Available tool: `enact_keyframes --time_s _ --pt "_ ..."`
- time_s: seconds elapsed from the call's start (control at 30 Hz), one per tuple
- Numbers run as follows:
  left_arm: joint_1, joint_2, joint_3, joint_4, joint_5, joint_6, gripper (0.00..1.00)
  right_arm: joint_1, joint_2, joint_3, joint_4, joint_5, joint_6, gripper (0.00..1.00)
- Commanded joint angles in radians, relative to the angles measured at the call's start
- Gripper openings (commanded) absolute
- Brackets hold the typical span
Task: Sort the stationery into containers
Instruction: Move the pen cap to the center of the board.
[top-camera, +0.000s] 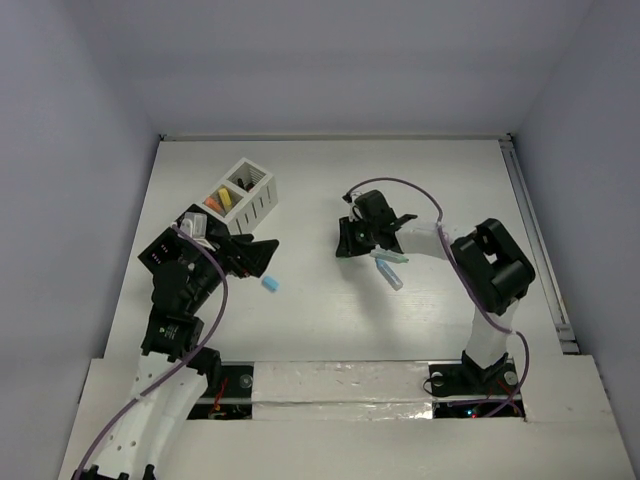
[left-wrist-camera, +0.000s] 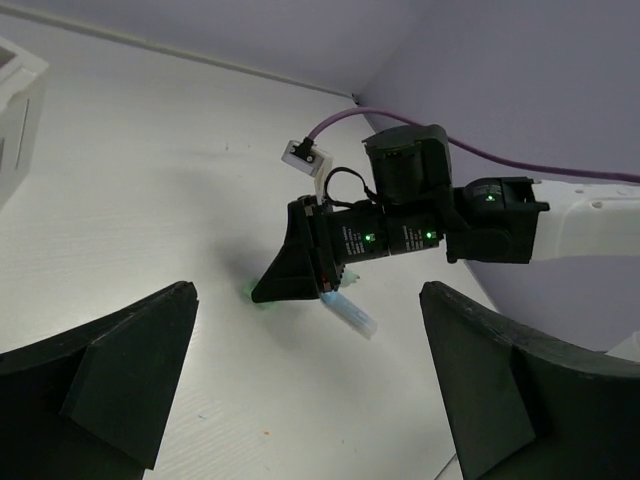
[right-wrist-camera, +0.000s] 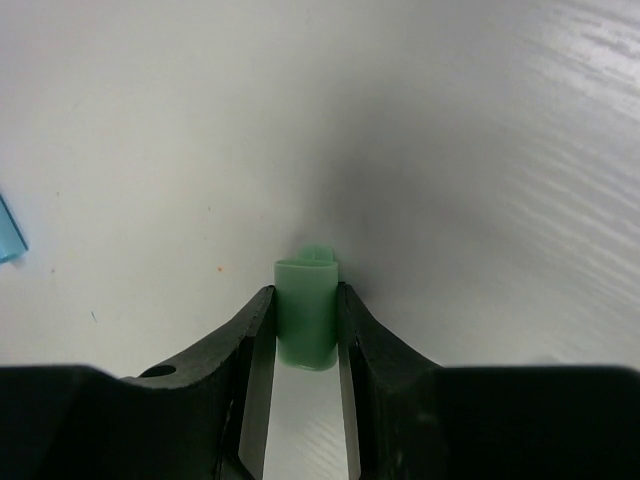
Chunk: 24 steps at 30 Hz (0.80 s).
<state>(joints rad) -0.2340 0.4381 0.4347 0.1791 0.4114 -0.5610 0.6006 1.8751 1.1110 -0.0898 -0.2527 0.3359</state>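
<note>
My right gripper (right-wrist-camera: 305, 292) is shut on a stubby green stationery piece (right-wrist-camera: 306, 318), pinched upright between both fingers just above the table. In the top view this gripper (top-camera: 346, 240) points left at mid-table, with one pale blue marker stick (top-camera: 389, 266) lying just beside it. My left gripper (top-camera: 256, 257) is open and holds nothing; a small blue block (top-camera: 269, 284) lies on the table just past its tips. The white container (top-camera: 248, 191) stands behind the left arm, with orange and yellow pieces inside. In the left wrist view the wide-apart fingers (left-wrist-camera: 128, 368) frame the right gripper (left-wrist-camera: 290, 275) and one blue marker (left-wrist-camera: 353, 312).
The enclosure walls close off the table at the back and both sides. A purple cable (top-camera: 412, 190) loops over the right arm. The white container's corner (left-wrist-camera: 18, 100) shows at the left edge of the left wrist view.
</note>
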Motion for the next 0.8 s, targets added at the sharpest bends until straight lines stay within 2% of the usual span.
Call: enact_keyframes --time_s 0.0,0.07,0.1,0.2,0.4,0.53,0.57,0.6,0.7,0.77 --pt "0.004 -0.001 -0.046 0.135 -0.006 -0.060 0.92 0.025 -0.057 -0.026 0.010 0.029 -0.008 0.18" --pt "0.004 0.014 -0.082 0.178 -0.022 -0.083 0.90 0.053 -0.068 -0.036 0.009 0.039 -0.006 0.28" --pt "0.004 0.024 -0.091 0.195 -0.023 -0.091 0.89 0.053 -0.073 -0.052 0.018 0.041 0.000 0.41" --pt "0.004 0.068 -0.093 0.227 -0.025 -0.099 0.88 0.053 -0.103 -0.082 0.030 0.041 0.009 0.56" --pt "0.004 0.126 -0.082 0.270 -0.054 -0.093 0.83 0.053 -0.225 -0.112 0.036 0.070 0.014 0.63" --pt "-0.030 0.203 -0.089 0.331 -0.056 -0.102 0.80 0.053 -0.356 -0.166 0.048 0.176 0.034 0.61" --pt "-0.056 0.229 -0.099 0.347 -0.057 -0.105 0.79 0.053 -0.405 -0.198 0.050 0.244 0.041 0.57" --pt "-0.074 0.240 -0.102 0.359 -0.075 -0.106 0.78 0.053 -0.424 -0.210 0.047 0.292 0.057 0.48" --pt "-0.160 0.283 -0.105 0.384 -0.136 -0.096 0.77 0.018 -0.445 -0.247 0.015 0.362 0.093 0.28" --pt "-0.206 0.313 -0.102 0.395 -0.189 -0.080 0.77 0.005 -0.444 -0.266 0.007 0.369 0.120 0.27"
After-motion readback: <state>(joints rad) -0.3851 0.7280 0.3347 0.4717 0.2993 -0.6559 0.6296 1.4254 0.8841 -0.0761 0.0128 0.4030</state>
